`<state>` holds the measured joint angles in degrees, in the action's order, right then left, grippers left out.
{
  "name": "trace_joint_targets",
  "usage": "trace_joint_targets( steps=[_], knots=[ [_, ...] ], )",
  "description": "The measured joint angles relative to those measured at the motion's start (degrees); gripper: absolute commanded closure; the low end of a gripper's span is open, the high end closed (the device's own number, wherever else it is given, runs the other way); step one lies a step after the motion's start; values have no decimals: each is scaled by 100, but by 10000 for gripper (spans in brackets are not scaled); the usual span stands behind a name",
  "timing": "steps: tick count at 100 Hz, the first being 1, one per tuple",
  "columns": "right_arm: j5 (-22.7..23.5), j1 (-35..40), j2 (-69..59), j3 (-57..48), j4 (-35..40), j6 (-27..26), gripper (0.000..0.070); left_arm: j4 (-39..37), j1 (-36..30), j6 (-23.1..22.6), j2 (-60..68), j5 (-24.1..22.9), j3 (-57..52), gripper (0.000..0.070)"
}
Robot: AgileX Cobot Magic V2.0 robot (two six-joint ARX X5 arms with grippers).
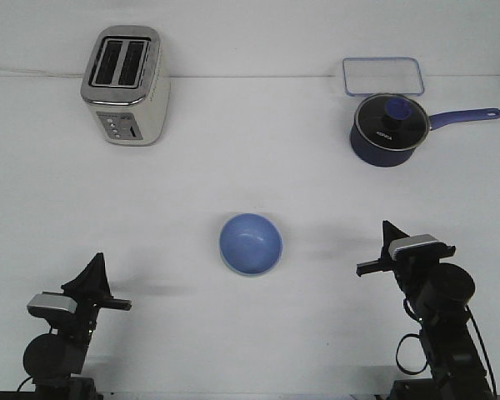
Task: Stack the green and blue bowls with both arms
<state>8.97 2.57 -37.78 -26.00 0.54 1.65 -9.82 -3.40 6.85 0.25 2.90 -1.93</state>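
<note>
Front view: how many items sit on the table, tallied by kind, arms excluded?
Bowls: 1 visible, the blue bowl; a pale rim shows beneath it, possibly the green bowl
Toaster: 1
Lidded saucepan: 1
Clear container: 1
Total: 4

You have one blue bowl (250,242) (a pale rim shows beneath it), one toaster (125,84), one lidded saucepan (389,128), one clear container (382,76), and two arms, left (62,333) and right (433,317).
</note>
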Motion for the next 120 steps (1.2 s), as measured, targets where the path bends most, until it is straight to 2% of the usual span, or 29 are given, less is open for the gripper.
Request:
trace_joint_targets(
  steps=[92,120],
  knots=[
    [0,0,0,0,2,0,696,-2,0,0,0,0,0,690],
    [0,0,592,0,0,0,696,-2,0,0,0,0,0,690]
  ],
)
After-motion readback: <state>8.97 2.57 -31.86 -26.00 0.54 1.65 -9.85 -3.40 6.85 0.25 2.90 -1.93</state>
